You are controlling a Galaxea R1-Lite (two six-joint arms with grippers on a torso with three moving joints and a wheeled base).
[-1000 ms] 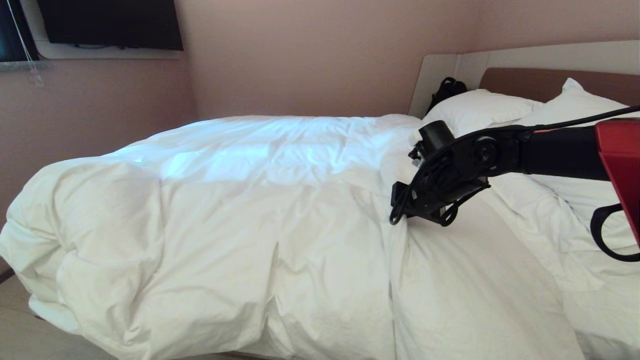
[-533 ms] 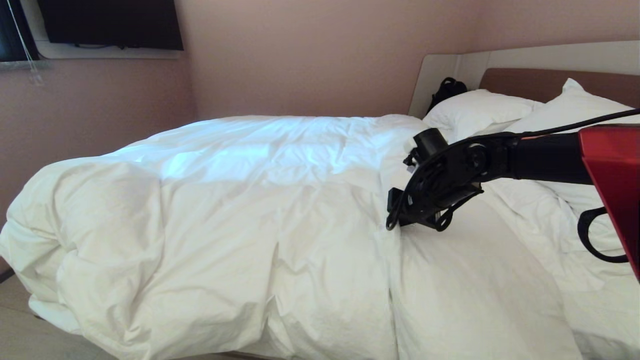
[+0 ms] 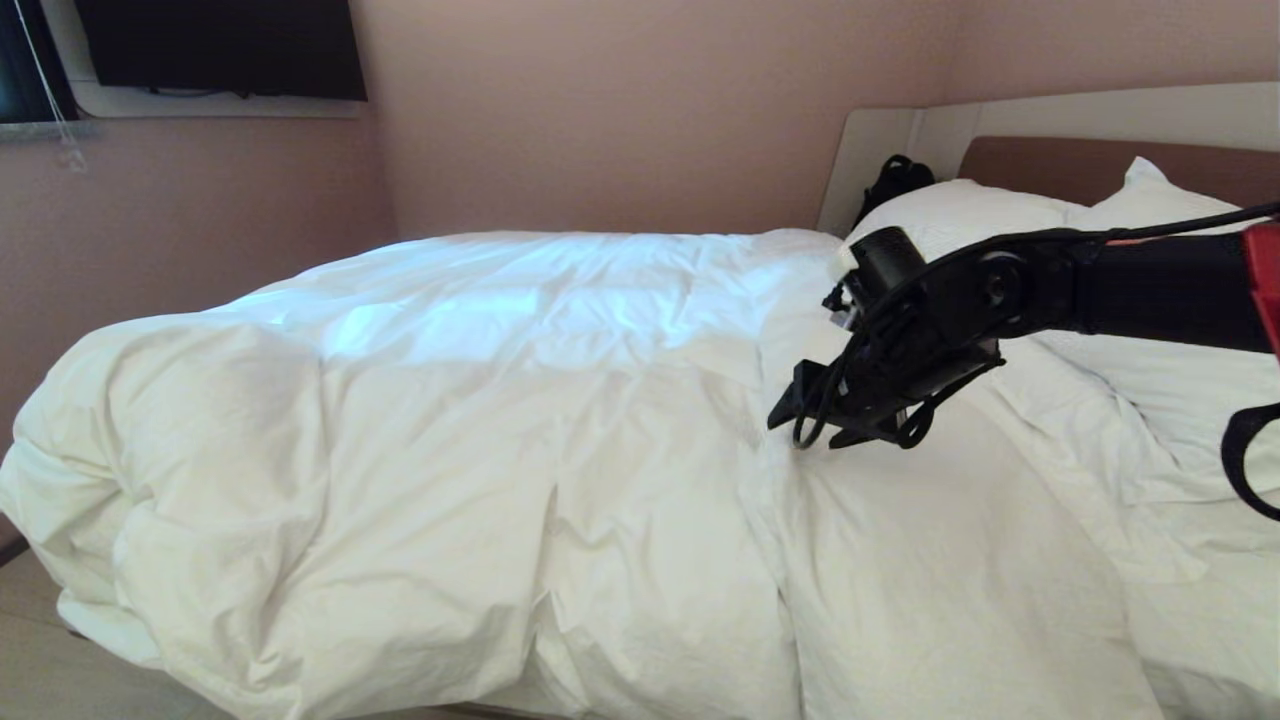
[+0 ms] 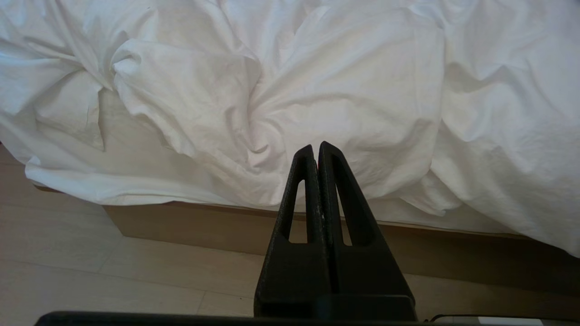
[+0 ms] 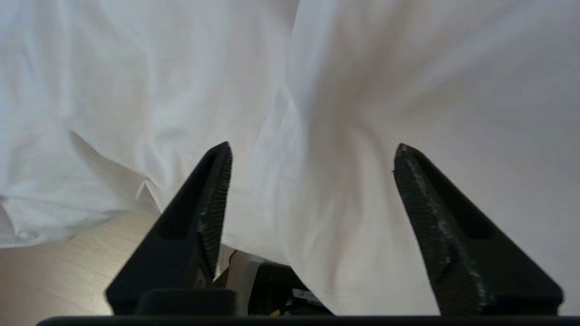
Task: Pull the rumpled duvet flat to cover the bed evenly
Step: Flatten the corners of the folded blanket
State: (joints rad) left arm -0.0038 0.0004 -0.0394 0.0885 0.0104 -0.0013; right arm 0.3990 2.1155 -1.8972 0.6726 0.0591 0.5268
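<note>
Gaping fingers: right gripper spread wide, holding nothing, over the duvet near its pillow-side edge.
Left gripper: fingers pressed together, empty, low beside the bed.
Duvet: white, puffy, creased, overhanging the bed's near side.
</note>
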